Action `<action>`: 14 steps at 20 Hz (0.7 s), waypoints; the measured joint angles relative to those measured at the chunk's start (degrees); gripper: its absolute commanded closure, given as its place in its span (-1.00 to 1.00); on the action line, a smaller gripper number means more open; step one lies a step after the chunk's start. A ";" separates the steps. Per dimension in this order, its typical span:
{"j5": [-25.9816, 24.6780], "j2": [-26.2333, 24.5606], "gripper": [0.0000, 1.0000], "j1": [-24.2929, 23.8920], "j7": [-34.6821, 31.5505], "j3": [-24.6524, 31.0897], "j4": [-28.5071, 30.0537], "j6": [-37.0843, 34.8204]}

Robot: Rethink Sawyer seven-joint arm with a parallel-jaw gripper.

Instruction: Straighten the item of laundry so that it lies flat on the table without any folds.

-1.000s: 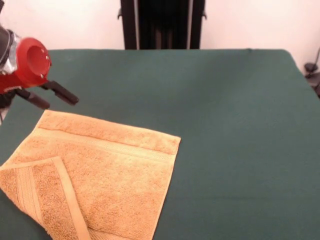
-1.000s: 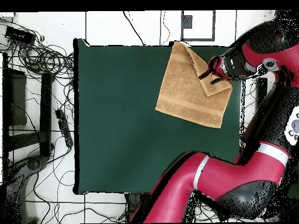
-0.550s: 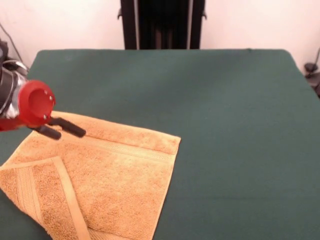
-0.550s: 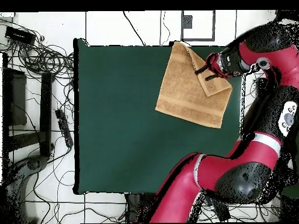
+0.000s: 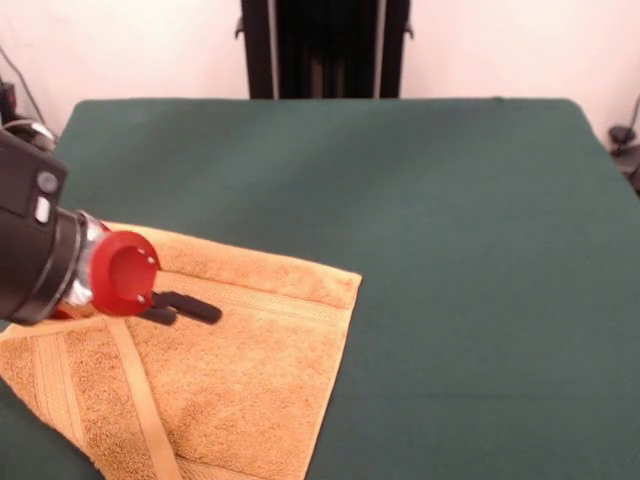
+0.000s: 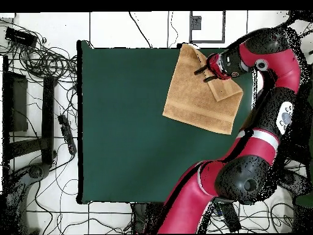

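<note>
My gripper (image 5: pixel 190 308) hangs over the towel (image 5: pixel 230 370) at the near left corner of the table (image 5: pixel 470 250) in the front view, its two black fingers (image 5: pixel 205 312) pointing sideways to the right with a wide gap between them and nothing held. The red cuff and black wrist behind it come in from the left edge and cover part of the cloth. The golden-orange towel lies skewed to the table's edges, its far edge running down to the right and ending in a corner near the middle of the picture. One corner is folded over on top of the rest at the near left, showing a flat woven band that runs diagonally toward the bottom edge; a second band crosses the towel just inside its far edge. I cannot tell from this view whether my fingertips touch the pile or ride just above it. From overhead, the towel (image 6: pixel 198 92) sits at the table's (image 6: pixel 134 134) upper right corner, one tip reaching the top edge, and the folded flap shows as a triangle on its right side. My gripper (image 6: pixel 202 74) is over that flap's upper end, fingers (image 6: pixel 200 70) spread wide, with my red arm curving in from the right. The rest of the green cloth is bare
</note>
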State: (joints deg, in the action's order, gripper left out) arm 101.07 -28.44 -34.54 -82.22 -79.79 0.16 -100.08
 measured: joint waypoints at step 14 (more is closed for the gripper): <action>16.89 -1.66 -1.00 0.09 0.00 -7.07 -0.03 -2.11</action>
State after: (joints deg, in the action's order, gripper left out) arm 117.96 -30.10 -34.46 -82.22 -86.86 0.13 -102.19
